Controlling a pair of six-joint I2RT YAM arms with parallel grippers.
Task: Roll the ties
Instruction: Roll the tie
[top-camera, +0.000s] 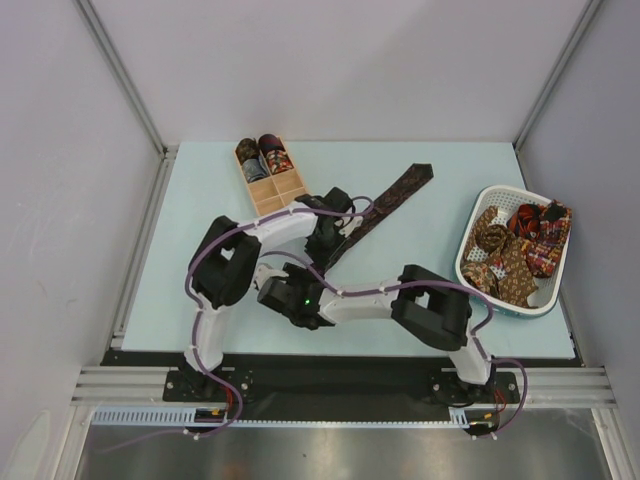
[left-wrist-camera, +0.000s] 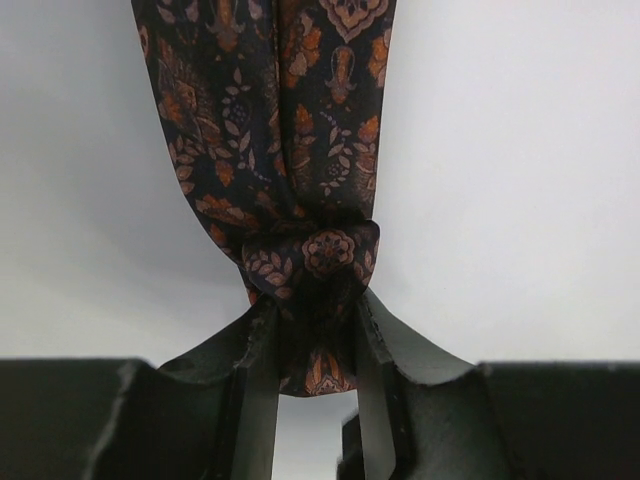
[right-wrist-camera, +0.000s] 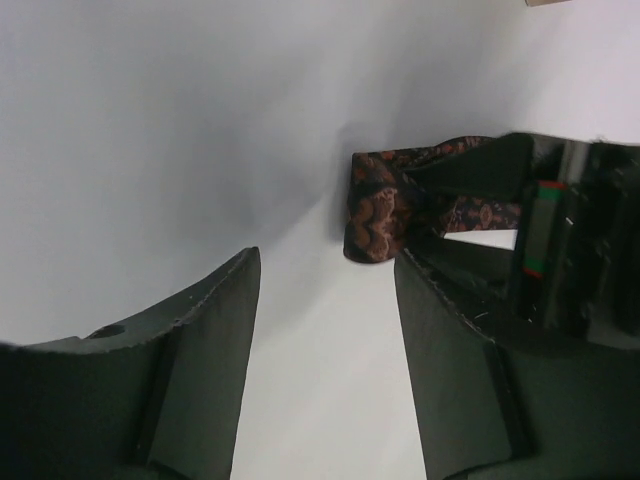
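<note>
Pale blue tabletop (top-camera: 411, 348) | dark maroon patterned fabric tie (top-camera: 398, 193) lies diagonal mid-table, tip far right | left gripper (left-wrist-camera: 315, 305) pinches its folded near end | right gripper (right-wrist-camera: 325, 290) parted, empty, just beside

The tie (left-wrist-camera: 290, 150) is matt cloth, the fingers (left-wrist-camera: 255, 400) matt black plastic.

Bright, even overhead light fills the top view, and the arms cast only faint, soft shadows on the pale bench (top-camera: 430, 230). In the left wrist view the tie (left-wrist-camera: 270, 150) is sharp, while the left end effector (left-wrist-camera: 315, 320) is near-black and underexposed. In the right wrist view a broad grey shadow crosses the bench, and the right end effector (right-wrist-camera: 325, 270) looks dark and slightly blurred.
</note>
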